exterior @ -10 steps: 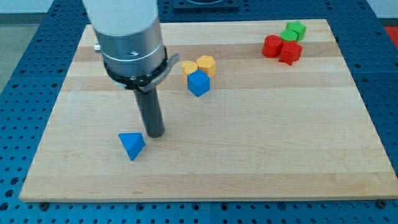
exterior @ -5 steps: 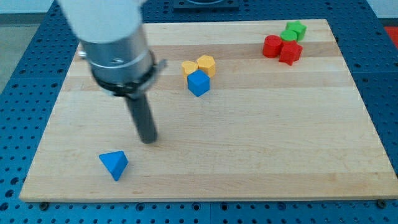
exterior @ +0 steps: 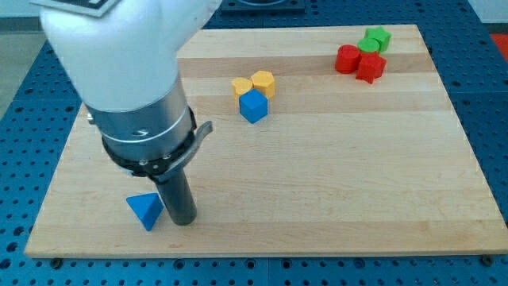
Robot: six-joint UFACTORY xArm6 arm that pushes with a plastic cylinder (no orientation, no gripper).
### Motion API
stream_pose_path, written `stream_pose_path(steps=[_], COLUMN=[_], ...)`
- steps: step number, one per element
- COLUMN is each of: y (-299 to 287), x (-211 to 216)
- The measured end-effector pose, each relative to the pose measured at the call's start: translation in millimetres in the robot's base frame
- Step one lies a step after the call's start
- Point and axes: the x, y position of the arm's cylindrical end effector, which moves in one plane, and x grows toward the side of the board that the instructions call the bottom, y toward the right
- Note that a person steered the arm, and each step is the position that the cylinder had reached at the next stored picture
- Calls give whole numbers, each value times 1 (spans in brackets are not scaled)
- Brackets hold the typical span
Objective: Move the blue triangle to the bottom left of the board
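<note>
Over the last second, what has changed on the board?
The blue triangle slid toward the view's bottom left, then stopped. My tip went left, then down, and now stands just right of it. The blue cube, yellow blocks, red blocks and green blocks stayed put.

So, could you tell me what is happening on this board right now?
The arm is sliding a blue triangle toward the board's bottom left. My tip sits just to the triangle's right, close beside it, near the view's bottom left. A blue cube and two yellow blocks lie near the top middle; red blocks and two green blocks cluster at the top right.
</note>
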Motion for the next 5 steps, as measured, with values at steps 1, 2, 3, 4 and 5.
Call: stream_pose_path(steps=[1,2,3,4,5], y=[-15,-31,-45,-62,-77], x=[0,0,0,0,0])
